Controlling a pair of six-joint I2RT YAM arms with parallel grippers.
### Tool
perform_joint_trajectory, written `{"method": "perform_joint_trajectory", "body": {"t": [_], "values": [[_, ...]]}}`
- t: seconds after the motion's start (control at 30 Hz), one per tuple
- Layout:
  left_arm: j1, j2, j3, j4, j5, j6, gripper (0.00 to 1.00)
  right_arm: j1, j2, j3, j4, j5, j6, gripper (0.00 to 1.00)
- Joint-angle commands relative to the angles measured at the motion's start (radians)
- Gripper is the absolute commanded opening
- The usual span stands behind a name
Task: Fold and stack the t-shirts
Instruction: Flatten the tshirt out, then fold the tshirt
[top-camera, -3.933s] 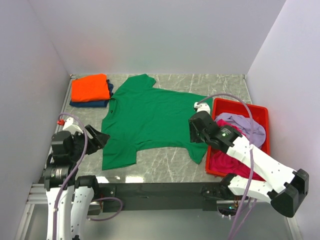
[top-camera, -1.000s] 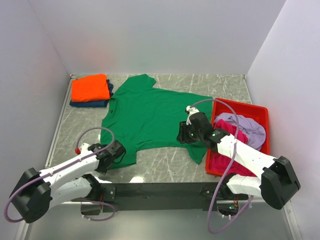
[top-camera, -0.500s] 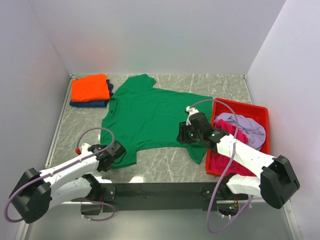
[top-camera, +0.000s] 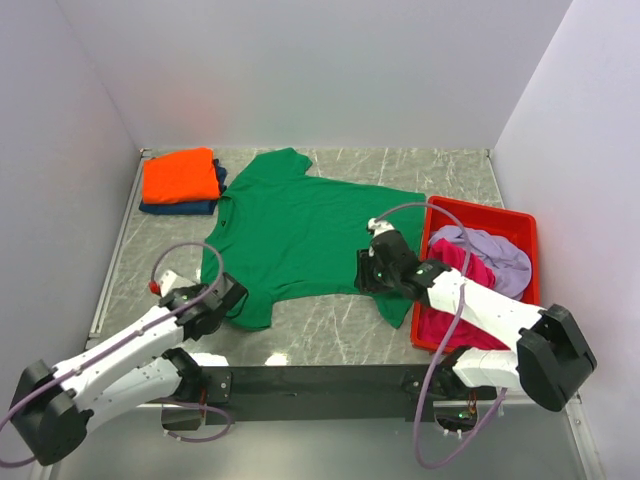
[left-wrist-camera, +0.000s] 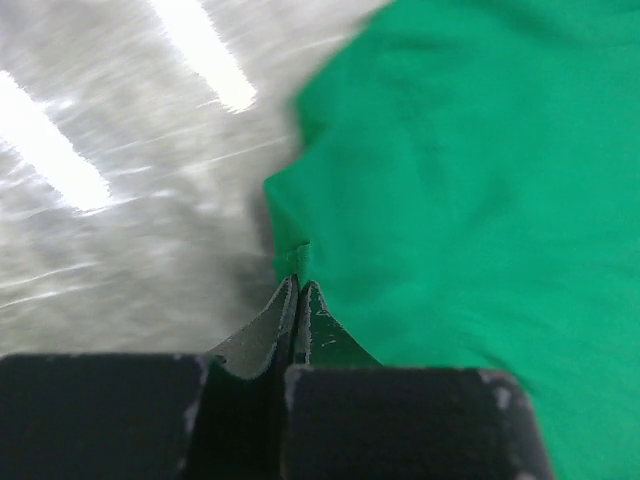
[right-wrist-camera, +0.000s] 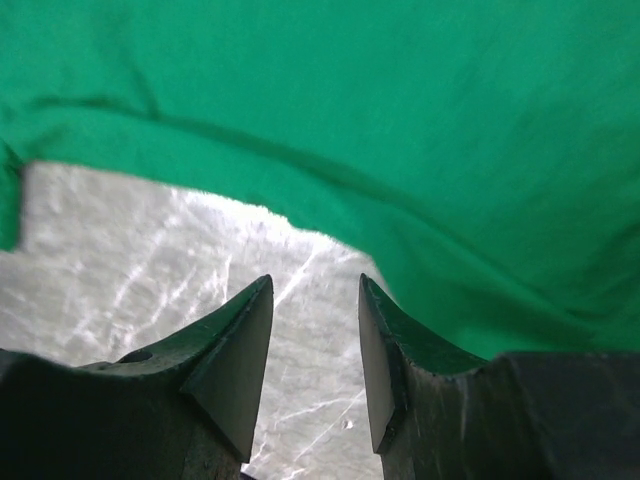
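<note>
Near edge first: L arm's left claw is at the green t-shirt's near-left corner, tips pressed together, pinching a small fold of the cloth edge; wrist cam shows green caught right between the tips. Right claw sits at the green t-shirt's near edge, toward its right side, part open w/ nothing gripped; grey bench shows btwn the tips, cloth edge just beyond them. Green t-shirt itself lies spread out flat on the bench. Just right of the green t-shirt: red bin, magenta t-shirt and pale lilac t-shirt heaped inside, lilac at the far end. Far-left of the green t-shirt: orange t-shirt folded, lying on the folded navy t-shirt.
</note>
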Motion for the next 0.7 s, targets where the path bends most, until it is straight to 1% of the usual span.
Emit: {"method": "perform_joint_trajectory", "body": {"t": [0.0, 0.1, 0.17, 0.3, 0.47, 0.67], "values": [[-0.005, -0.070, 0.088, -0.024, -0.117, 0.087, 0.01, 0.050, 0.042, -0.041, -0.023, 0.075, 0.051, 0.47], [-0.003, -0.150, 0.113, -0.059, -0.157, 0.099, 0.01, 0.064, 0.084, -0.041, -0.016, 0.095, 0.084, 0.46], [-0.005, -0.216, 0.131, -0.095, -0.174, 0.102, 0.01, 0.089, 0.119, -0.026, -0.035, 0.147, 0.095, 0.46], [-0.005, -0.321, 0.147, -0.146, -0.206, 0.113, 0.01, 0.127, 0.160, 0.002, -0.062, 0.187, 0.120, 0.45], [-0.005, -0.440, 0.151, -0.200, -0.244, 0.106, 0.01, 0.179, 0.127, 0.026, -0.101, 0.210, 0.160, 0.45], [-0.003, -0.489, 0.168, -0.241, -0.264, 0.128, 0.01, 0.195, 0.093, 0.082, -0.137, 0.226, 0.164, 0.45]]}}
